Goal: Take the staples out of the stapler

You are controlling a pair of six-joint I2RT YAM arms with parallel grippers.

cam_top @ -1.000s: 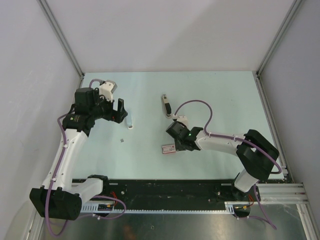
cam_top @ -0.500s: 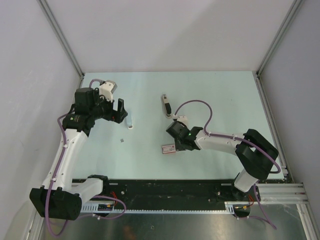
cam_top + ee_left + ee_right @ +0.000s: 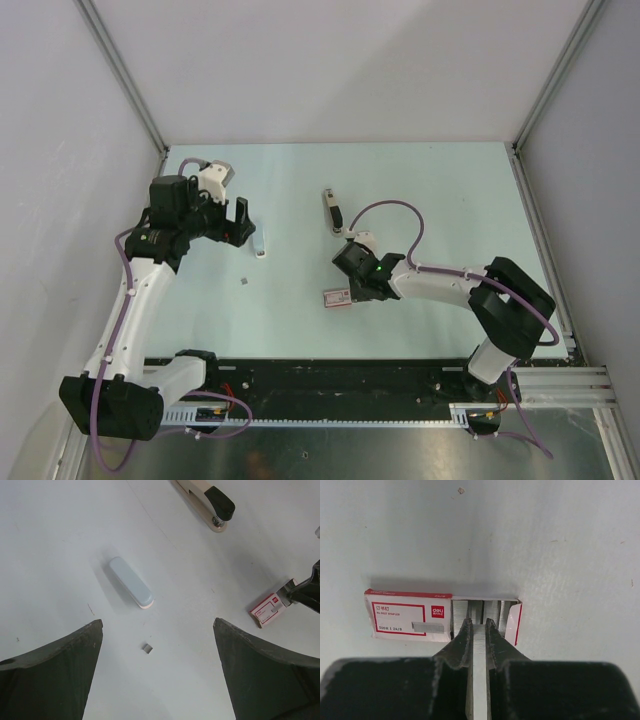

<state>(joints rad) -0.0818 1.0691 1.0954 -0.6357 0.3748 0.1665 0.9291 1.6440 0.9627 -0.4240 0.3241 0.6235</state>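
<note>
The right pincer (image 3: 478, 626) grips a strip of staples (image 3: 479, 655) at the open end of the pink-and-white box (image 3: 410, 616), the left pincer (image 3: 157, 625) hangs wide open, and the stapler (image 3: 331, 211) lies farther back on the tabletop (image 3: 450, 200).

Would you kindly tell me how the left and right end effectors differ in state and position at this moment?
The left end effector is wide open, holding nothing; the right end effector is shut on a strip of staples. The left hangs over the table near a pale oblong piece; the right sits at the open staple box. Both have dark fingers.
</note>
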